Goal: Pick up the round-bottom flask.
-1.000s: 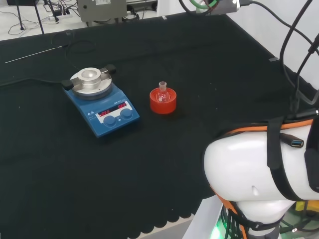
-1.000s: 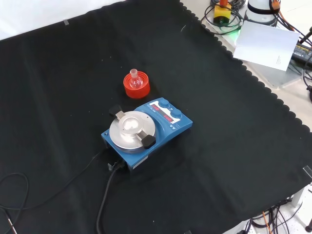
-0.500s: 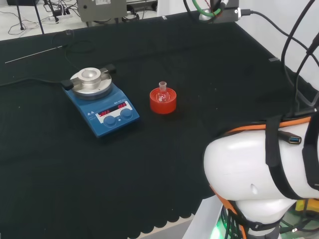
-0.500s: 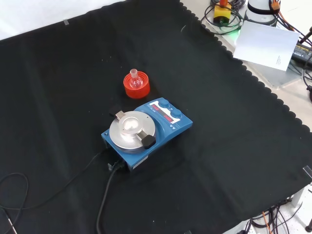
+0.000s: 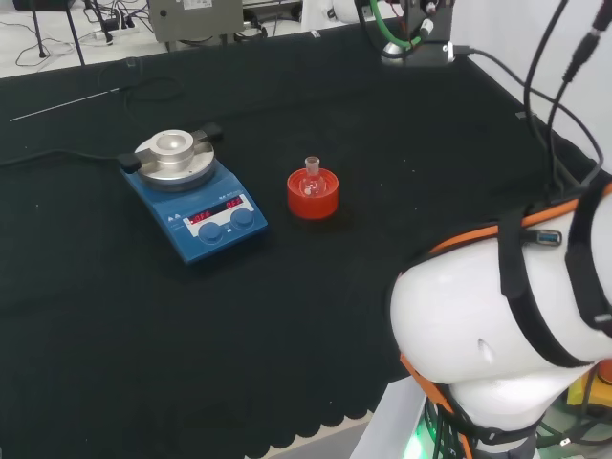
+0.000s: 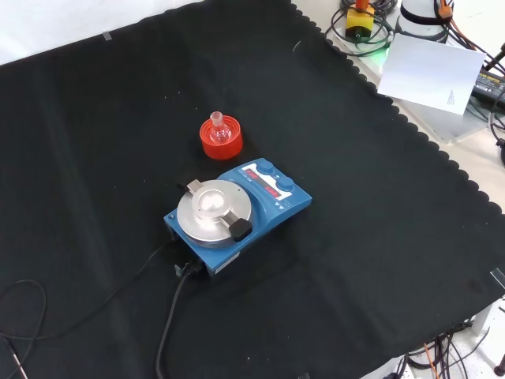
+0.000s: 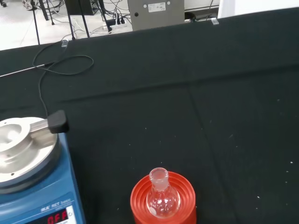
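The flask sits upright in a red ribbed stand on the black cloth, neck up, its clear bulb nested in the ring's middle. In the head view the stand is just right of a blue stirrer with a round metal plate on top (two lit red readouts on its front panel); in the front view the flask and stand lie beyond the stirrer, near it but apart. The wrist view looks down on the flask in its stand, with the stirrer beside it. A black cable trails from the stirrer across the cloth. Whether the hand is released or clenched, I cannot tell.
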Robot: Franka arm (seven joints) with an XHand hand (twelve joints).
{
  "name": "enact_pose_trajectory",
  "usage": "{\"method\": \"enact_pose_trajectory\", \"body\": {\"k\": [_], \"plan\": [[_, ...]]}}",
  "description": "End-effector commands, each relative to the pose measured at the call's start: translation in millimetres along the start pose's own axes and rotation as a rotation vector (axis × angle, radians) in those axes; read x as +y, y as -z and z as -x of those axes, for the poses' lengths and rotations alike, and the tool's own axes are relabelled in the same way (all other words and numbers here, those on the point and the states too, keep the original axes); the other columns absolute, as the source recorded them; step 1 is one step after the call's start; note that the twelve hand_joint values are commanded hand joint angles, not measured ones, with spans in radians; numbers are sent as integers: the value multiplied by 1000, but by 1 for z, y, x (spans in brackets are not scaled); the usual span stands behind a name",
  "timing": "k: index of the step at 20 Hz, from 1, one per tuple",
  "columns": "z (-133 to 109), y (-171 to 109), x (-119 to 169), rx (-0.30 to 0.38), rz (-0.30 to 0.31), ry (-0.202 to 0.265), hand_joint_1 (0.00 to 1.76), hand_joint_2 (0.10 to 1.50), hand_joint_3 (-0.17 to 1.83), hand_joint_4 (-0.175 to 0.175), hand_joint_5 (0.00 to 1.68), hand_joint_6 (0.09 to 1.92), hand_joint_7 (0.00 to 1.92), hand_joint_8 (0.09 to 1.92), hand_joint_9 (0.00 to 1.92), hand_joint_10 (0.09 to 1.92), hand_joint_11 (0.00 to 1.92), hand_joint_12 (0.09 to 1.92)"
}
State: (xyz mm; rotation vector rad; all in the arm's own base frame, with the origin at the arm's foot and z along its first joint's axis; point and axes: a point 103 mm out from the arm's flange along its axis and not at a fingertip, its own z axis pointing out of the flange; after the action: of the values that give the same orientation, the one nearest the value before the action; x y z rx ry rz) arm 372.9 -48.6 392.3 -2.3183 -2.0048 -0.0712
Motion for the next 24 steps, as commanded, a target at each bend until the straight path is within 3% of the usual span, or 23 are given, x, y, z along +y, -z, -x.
{"method": "enact_pose_trajectory", "body": {"k": [1,5,12,17,24], "plan": [[35,-67,50,79,25,-8,316,1229,204,-52,418,87,235,611,331,704,0,1301],[48,-99,58,103,-5,-8,387,1190,196,-58,451,87,263,627,364,708,0,1332],[42,-161,54,180,-59,-22,571,1056,166,-48,488,87,308,651,427,714,1,1375],[36,-194,53,197,-103,-19,659,973,155,-45,503,87,334,659,455,708,9,1384],[34,-225,56,219,-136,-25,678,802,412,-46,525,87,337,662,469,688,4,1394]]}}
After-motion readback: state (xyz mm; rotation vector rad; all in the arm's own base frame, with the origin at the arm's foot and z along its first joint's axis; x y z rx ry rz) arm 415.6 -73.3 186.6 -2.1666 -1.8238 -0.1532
